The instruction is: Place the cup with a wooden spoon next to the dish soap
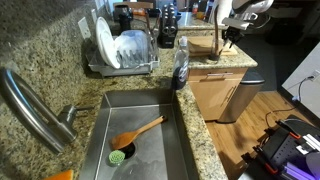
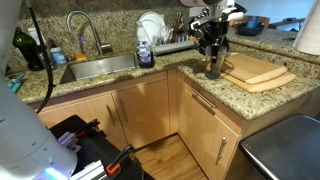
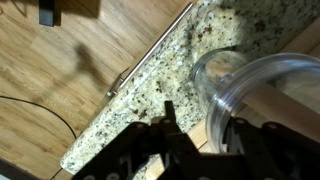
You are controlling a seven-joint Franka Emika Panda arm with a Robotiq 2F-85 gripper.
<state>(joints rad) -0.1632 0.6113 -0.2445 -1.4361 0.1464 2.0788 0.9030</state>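
The cup (image 2: 212, 70) stands on the granite counter at the left edge of the cutting boards (image 2: 255, 72). In the wrist view its clear rim (image 3: 240, 70) fills the right side. My gripper (image 2: 212, 50) is directly above it, also seen in an exterior view (image 1: 232, 38). In the wrist view the gripper (image 3: 202, 116) is open, with one finger on each side of the cup's near wall. A pale wooden strip (image 3: 190, 137) lies between the fingers; I cannot tell whether it is the wooden spoon or a board. The dish soap (image 2: 146, 55) stands by the sink, also seen in an exterior view (image 1: 180, 65).
A dish rack (image 1: 93, 56) with plates stands behind the sink (image 1: 135, 130). A wooden spoon and a round green scrubber lie in the sink. The faucet (image 2: 85, 30) rises behind the basin. The counter edge (image 3: 150, 75) drops to the wooden floor.
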